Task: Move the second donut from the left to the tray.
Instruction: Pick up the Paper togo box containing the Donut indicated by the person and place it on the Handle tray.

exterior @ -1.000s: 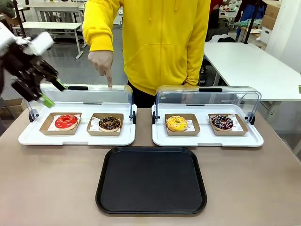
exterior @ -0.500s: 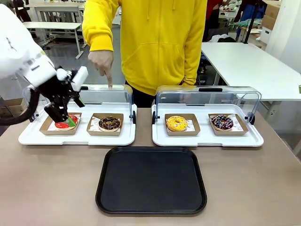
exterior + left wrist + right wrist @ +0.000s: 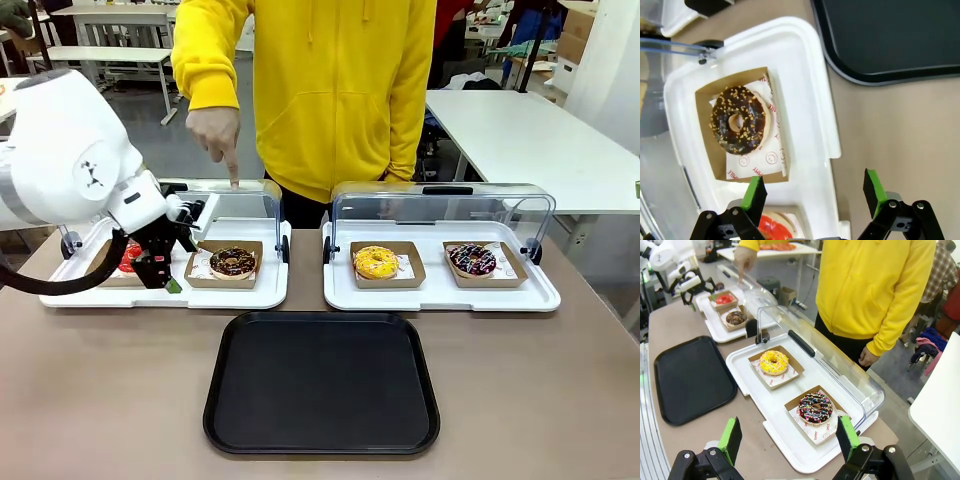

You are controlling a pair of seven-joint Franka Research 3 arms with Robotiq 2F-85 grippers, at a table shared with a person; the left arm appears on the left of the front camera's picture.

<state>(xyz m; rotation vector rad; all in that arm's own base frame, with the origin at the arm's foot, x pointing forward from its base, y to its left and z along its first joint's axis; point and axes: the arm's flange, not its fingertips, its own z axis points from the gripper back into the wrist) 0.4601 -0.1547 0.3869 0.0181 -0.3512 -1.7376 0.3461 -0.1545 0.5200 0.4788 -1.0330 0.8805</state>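
The chocolate donut with pale sprinkles (image 3: pixel 233 262) lies in its brown box on white paper, second from the left, on the left white tray under a raised clear lid. It also appears in the left wrist view (image 3: pixel 737 126) and, small, in the right wrist view (image 3: pixel 735 317). My left gripper (image 3: pixel 160 272) is open and hangs low just left of that box, over the white tray's front edge (image 3: pixel 815 192). The black tray (image 3: pixel 322 382) lies flat at the table's front centre (image 3: pixel 890 35) (image 3: pixel 692 380). High above the right end, my right gripper (image 3: pixel 789 437) is open and holds nothing.
A person in yellow points a finger (image 3: pixel 232 172) down behind the left lid. A red-glazed donut (image 3: pixel 130 257) sits left of my gripper. On the right white tray (image 3: pixel 440 295) lie a yellow donut (image 3: pixel 376 262) and a colourful-sprinkled donut (image 3: pixel 472 260).
My left arm has swung in from the far left and come down to the right, from above the red donut to beside the chocolate donut's box. The person's pointing hand has stayed put.
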